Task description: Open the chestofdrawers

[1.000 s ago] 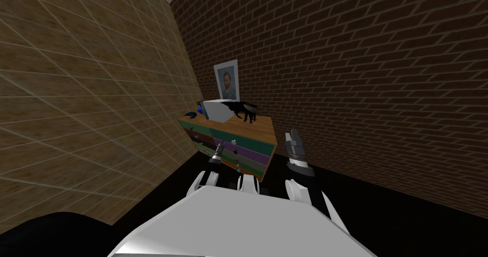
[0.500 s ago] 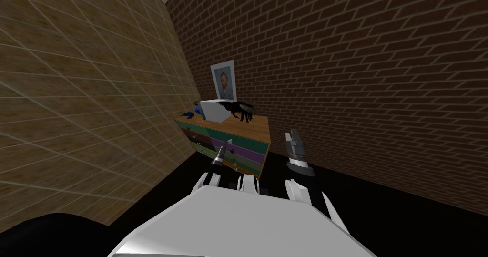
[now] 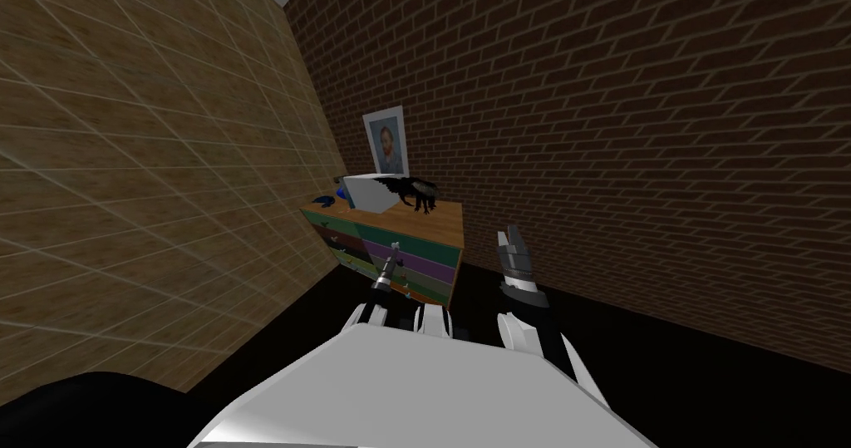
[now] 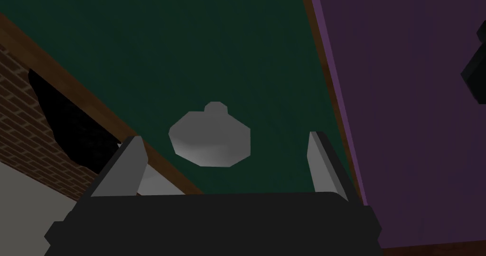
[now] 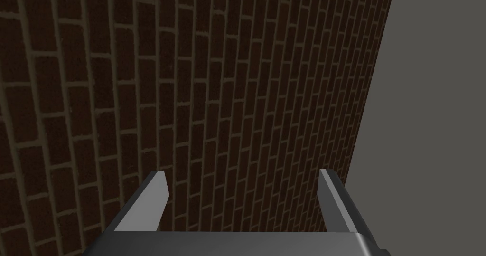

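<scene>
Change over the last 1 s:
- The whole head view is being shifted. The chest of drawers (image 3: 432, 256) and the portrait (image 3: 385, 141) above it are both being carried left in frame. That is camera motion; the chest itself is not being moved.
- The left gripper (image 3: 391, 256) is being extended further onto the drawer fronts, just left of frame centre.

What it means (judgement): the approach is being finished and the grasp is coming next. No drawer appears to be pulled out yet.

Left wrist view:
- The grey knob (image 4: 210, 137) is being framed between the 2 fingers.
- The fingers are being held spread, with nothing gripped.
- The knob is sitting on the green drawer front (image 4: 190, 53), with the purple drawer front (image 4: 417, 125) next to it.

The right gripper (image 3: 509, 239) is being held raised, right of centre, with its fingers apart and empty.

Chest position and orientation:
- It is standing just left of centre in the head view, backed against the brick wall (image 3: 623, 135).
- Its long axis is running along that wall, from mid-left down toward lower right in frame.
- The drawer fronts are facing the bottom-left of frame, toward the robot.
- The knob is pointing out at the gripper, so the pull is being judged as straight back along the gripper's axis.
</scene>
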